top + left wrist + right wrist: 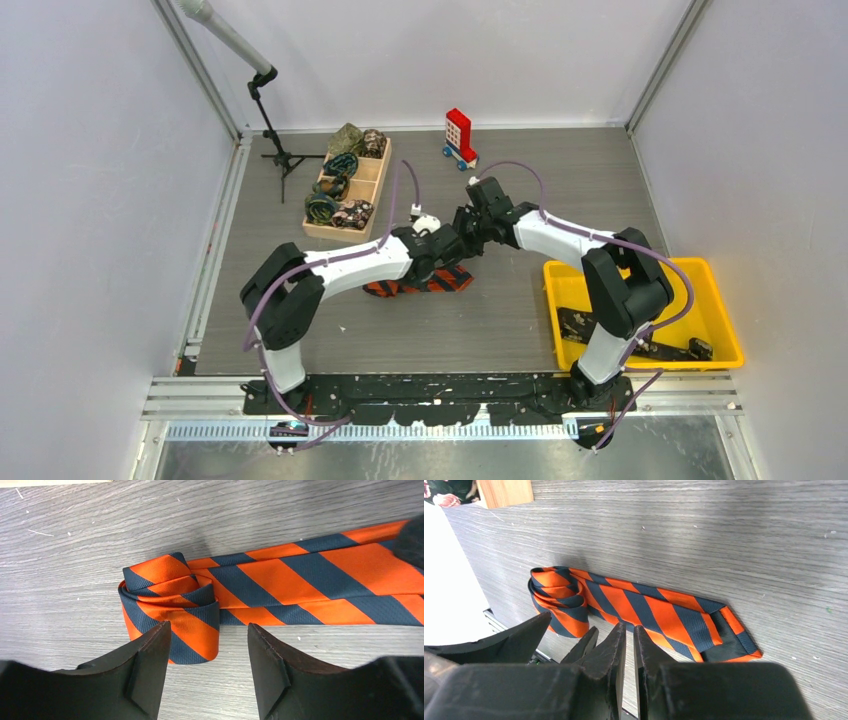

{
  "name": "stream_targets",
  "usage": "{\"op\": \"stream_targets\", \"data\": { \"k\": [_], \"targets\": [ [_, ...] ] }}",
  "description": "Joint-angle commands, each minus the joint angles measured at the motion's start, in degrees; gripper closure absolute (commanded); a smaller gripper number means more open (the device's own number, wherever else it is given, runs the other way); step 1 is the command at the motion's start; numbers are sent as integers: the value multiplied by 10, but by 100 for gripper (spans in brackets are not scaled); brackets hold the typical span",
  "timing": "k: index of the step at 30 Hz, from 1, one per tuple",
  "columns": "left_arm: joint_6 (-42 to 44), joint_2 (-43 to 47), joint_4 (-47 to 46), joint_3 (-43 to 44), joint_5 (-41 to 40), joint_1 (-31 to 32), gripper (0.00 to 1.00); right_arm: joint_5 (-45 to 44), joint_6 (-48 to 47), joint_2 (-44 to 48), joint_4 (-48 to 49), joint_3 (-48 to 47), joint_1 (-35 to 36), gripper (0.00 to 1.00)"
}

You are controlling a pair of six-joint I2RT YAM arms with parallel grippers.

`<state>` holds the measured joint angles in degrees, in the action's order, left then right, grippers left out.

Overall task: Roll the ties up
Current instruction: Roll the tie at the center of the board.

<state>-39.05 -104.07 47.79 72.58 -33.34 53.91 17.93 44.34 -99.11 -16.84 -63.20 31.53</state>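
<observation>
The tie (280, 580) on the go is orange with dark blue stripes, and it lies flat on the table (560, 180) just near of the tray (383, 190), toward the arms. Only one end is wound up: a loose roll (170, 597) of a few turns, a bit skewed, with a long doubled stretch running on to the pointed end. I'd call this tie well along. The left gripper (209, 627) hangs low right at the roll with its fingers apart, one tip over the roll's corner and gripping nothing. The right gripper (629, 630) sits over the flat stretch with its fingers nearly together and nothing seen between them; whether it presses the cloth I cannot tell. In the tray several rolled ties (340, 185) already fill compartments, so part of the job looks done. Well off to the tray's right a yellow bin (690, 364) holds dark ties (575, 325) lying loose, so more are left to roll. A toy block (458, 133) stands right of the tray's far end. No brand, label or writing can be read anywhere.
</observation>
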Motion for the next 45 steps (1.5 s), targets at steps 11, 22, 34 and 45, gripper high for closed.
{"op": "stream_targets", "data": {
  "k": [11,22,34,45],
  "targets": [
    [63,207,-76,-104,102,-74,35,-1,23,0,12,-46,64,82],
    [142,364,-178,-251,279,-239,30,-11,36,-55,15,-108,131,62],
    [113,386,-305,-346,430,-338,26,-17,30,-108,2,-143,158,59],
    [105,363,-389,-391,476,-372,27,-27,13,-140,-6,-160,158,67]
  ]
}}
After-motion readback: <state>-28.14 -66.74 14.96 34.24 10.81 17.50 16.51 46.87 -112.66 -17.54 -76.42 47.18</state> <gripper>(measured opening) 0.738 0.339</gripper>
